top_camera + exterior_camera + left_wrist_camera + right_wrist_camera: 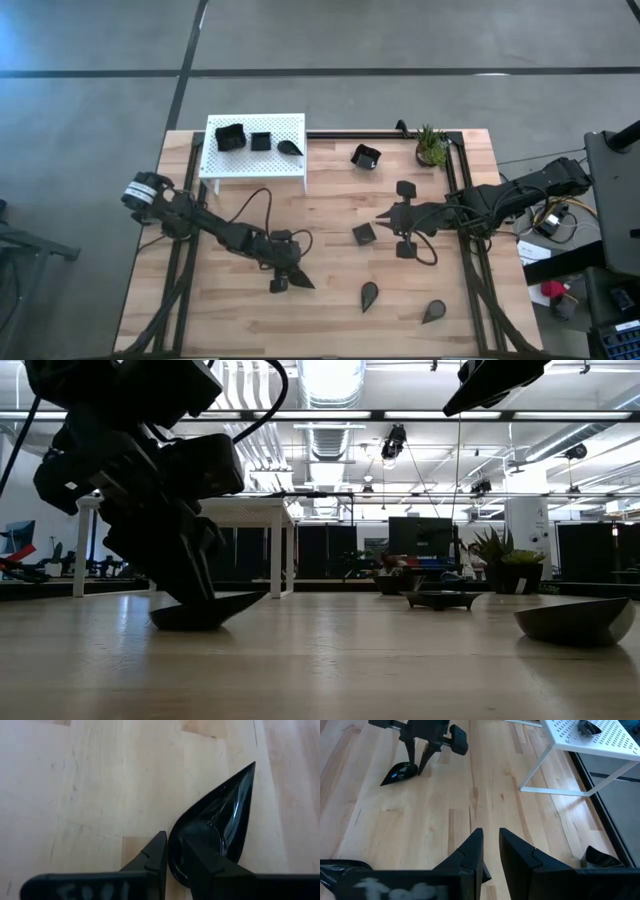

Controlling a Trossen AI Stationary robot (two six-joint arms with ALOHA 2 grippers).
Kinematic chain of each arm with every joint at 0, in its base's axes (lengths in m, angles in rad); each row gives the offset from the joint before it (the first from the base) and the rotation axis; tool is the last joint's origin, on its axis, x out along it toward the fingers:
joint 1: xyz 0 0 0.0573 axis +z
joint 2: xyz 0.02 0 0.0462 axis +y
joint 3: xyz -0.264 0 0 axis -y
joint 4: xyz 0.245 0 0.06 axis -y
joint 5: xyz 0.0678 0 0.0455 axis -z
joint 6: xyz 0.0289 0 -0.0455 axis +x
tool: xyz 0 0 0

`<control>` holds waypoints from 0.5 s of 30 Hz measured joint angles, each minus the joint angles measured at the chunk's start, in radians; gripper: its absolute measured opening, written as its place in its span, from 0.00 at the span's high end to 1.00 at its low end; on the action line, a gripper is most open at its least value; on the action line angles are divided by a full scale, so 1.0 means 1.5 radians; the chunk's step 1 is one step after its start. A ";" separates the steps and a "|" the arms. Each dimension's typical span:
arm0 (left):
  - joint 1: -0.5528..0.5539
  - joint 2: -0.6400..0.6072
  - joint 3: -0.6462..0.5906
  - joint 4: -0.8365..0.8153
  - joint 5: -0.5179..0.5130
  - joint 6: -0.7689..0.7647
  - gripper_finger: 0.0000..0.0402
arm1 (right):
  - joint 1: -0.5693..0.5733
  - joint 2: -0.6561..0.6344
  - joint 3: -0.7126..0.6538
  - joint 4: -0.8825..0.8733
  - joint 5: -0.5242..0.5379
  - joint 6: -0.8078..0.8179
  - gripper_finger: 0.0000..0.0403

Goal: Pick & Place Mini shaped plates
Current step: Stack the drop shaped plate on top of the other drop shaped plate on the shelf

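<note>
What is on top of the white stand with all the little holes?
Three small black plates sit on the white stand: two squarish, one teardrop. The stand covers the table under it, so that spot stays hidden.

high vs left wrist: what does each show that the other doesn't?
Only the high view: the whole table, the white perforated platform with three black plates on it, the small potted plant, loose plates across the wood, and the right gripper hovering mid-table, holding nothing.

Only the left wrist view: the close contact, with the plate's rounded rim sitting between the fingers and glossy reflections on the plate.

Both: the left gripper at a teardrop plate lying on the wooden tabletop.
</note>
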 joint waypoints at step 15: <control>0.002 0.003 0.000 -0.007 0.009 0.012 0.96 | 0.000 0.000 0.000 0.000 0.000 0.000 0.85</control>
